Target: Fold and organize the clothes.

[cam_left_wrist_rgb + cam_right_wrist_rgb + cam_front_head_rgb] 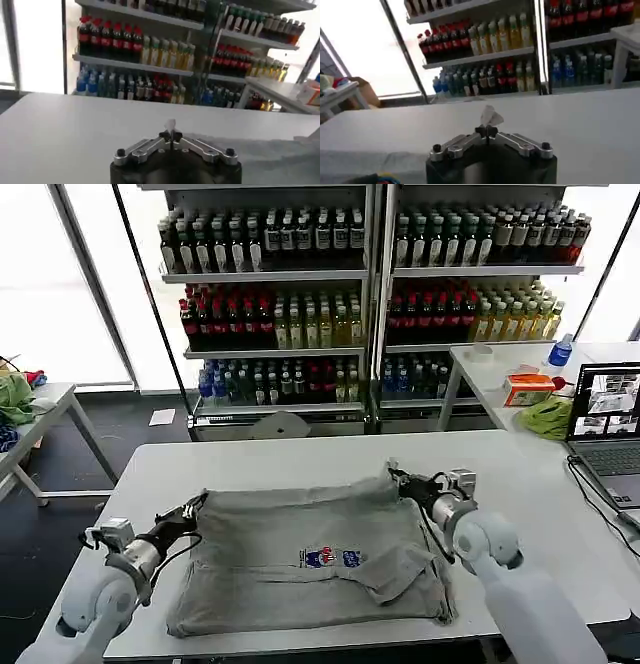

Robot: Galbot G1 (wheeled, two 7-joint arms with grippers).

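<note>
Overhead, both tools [196, 509] [398, 480] pinch shirt [310, 559] corners; wrist views show clamped fabric tips.

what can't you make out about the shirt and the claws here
- Head view: grey shirt chest print too small to read.
- Left wrist view: left claw pinches cloth; the shirt's body is cut off by the frame edge.
- Right wrist view: right claw likewise.
</note>
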